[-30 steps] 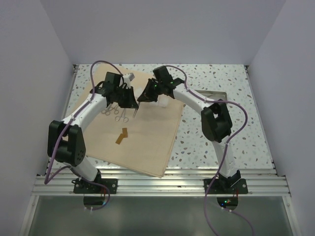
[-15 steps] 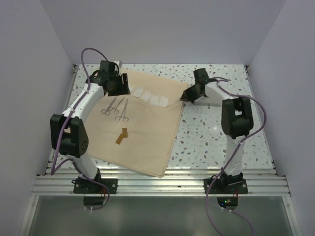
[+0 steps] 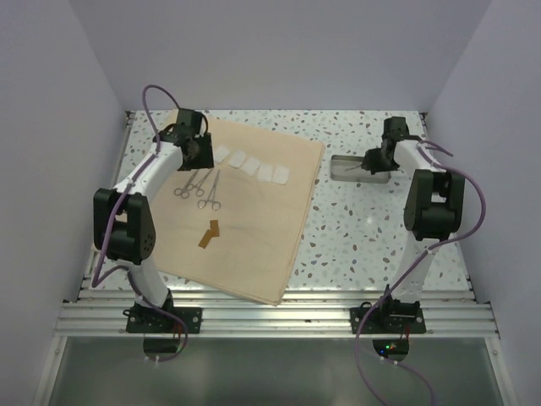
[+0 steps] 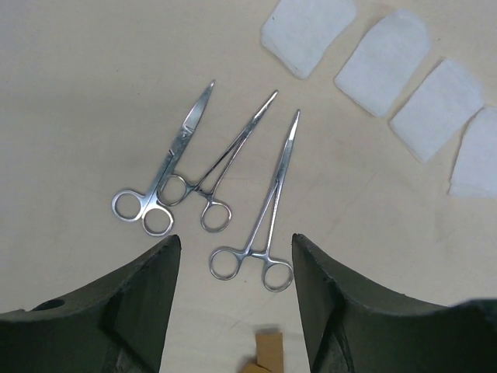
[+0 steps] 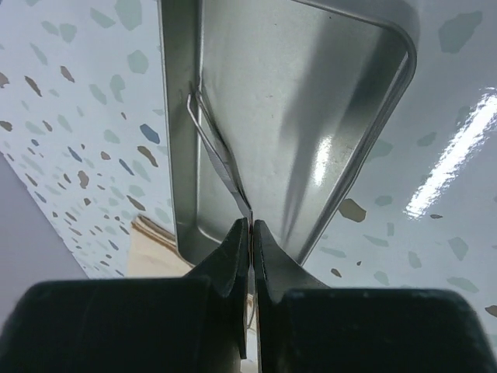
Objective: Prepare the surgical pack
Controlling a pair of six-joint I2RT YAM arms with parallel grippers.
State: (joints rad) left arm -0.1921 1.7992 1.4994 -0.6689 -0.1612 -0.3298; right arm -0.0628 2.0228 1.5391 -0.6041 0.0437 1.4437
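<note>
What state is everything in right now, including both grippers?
fabric sheet: spread flat
steel instruments: closed, lying on sheet
gauze squares: flat, in a row
tray: holds the tweezers
tweezers: gripped at one end
left gripper: open above the instruments
right gripper: shut on tweezers

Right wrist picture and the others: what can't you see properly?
Right wrist view: tweezers' near end hidden between the right fingers; tray cut off by the top edge.
Left wrist view: one gauze square cut by the right edge; brown scrap blurred, cut by the bottom edge.
Top view: tweezers too small to spot.
</note>
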